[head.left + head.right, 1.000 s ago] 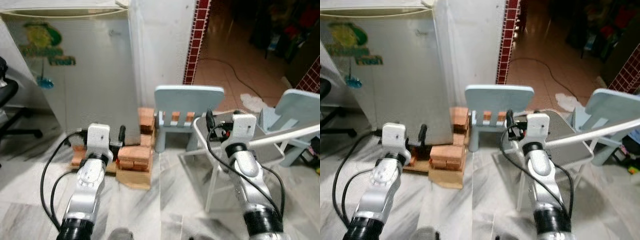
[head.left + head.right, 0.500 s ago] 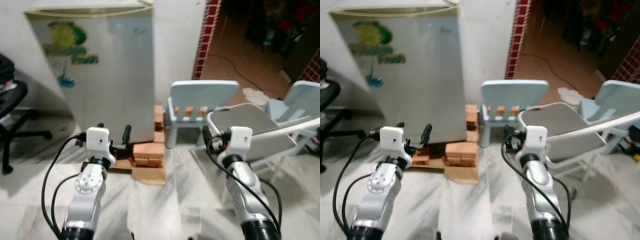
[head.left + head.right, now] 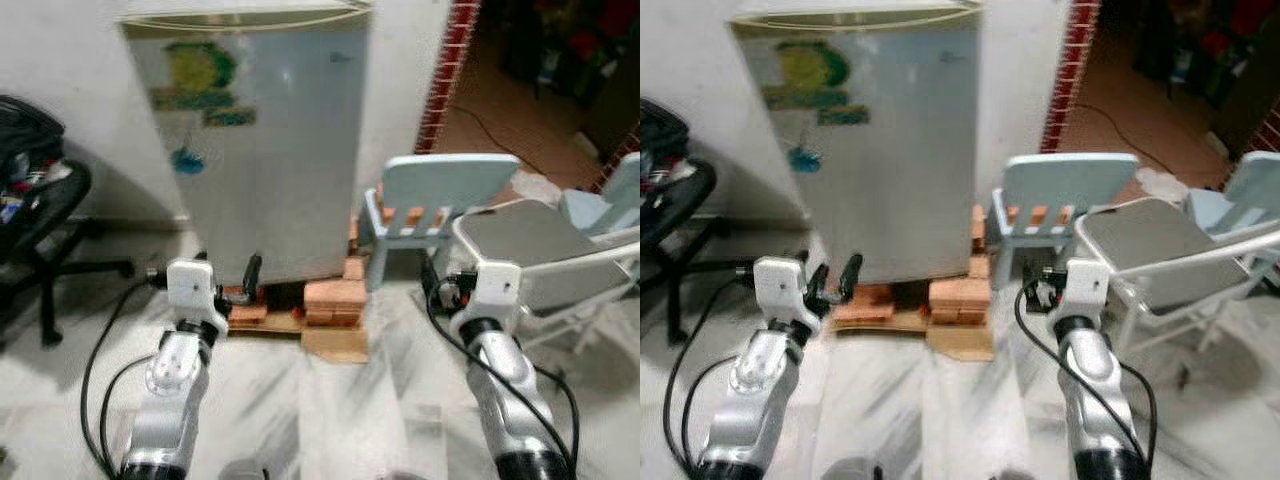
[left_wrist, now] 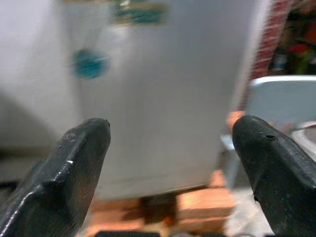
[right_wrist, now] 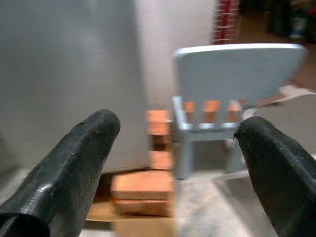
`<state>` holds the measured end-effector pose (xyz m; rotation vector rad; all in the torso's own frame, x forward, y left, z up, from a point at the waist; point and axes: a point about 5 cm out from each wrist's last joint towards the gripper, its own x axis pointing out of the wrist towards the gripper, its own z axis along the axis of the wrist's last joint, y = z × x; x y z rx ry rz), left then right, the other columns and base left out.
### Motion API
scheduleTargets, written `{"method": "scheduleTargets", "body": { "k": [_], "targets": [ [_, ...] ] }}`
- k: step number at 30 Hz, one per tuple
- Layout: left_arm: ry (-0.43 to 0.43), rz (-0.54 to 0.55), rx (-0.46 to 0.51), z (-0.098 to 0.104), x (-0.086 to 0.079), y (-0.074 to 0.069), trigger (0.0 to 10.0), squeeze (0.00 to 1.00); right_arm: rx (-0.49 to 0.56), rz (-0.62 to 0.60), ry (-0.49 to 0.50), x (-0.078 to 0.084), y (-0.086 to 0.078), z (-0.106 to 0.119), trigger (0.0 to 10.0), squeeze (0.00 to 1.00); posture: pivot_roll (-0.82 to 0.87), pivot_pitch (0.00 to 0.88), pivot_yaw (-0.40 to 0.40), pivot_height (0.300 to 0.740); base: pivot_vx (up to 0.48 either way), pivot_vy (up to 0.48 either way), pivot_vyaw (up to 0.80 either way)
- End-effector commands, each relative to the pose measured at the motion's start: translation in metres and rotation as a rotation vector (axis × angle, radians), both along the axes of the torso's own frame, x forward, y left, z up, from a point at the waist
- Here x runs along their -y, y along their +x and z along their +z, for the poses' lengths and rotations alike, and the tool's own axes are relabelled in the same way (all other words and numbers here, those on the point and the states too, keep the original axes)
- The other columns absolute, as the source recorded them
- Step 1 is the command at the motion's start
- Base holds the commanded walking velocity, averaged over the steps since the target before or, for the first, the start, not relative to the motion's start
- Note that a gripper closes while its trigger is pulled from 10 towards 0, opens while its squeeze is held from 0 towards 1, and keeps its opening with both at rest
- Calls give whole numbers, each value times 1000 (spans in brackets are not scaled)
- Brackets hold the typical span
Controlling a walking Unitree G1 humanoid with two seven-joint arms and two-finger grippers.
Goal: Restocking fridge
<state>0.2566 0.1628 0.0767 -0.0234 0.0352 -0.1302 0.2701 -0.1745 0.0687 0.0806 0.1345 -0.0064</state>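
Left eye view: a closed white fridge stands against the wall on bricks and a wooden board, with a pale blue chair just beside it and a black office chair on the other side. Both arms reach forward over the marble floor.

Left wrist view: the left end effector is released, its 2 fingers spread wide, facing the fridge door.

Right wrist view: the right end effector is also spread apart, empty, facing the bricks and blue chair.
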Motion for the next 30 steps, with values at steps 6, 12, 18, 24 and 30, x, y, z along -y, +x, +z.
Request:
{"method": "scheduleTargets", "body": {
  "k": [6,12,18,24,30],
  "targets": [
    [-25,-24,11,4,1,6,10000,0,84,-42,2,9,1,14,10000,0,25,0,29,740,0,480,0],
    [-50,-19,31,10,4,16,10000,0,95,-56,11,9,4,17,10000,0,14,0,23,740,0,480,-205],
    [-57,-29,33,10,6,16,10000,0,98,-43,14,10,5,18,10000,0,18,0,15,740,0,480,-800],
    [-72,-12,24,7,5,13,10000,0,98,-42,19,10,7,18,10000,0,25,0,15,740,0,480,-800],
    [-67,-13,26,7,4,13,10000,0,100,-40,20,9,7,18,10000,0,27,0,14,740,0,480,-800]
  ]
}}
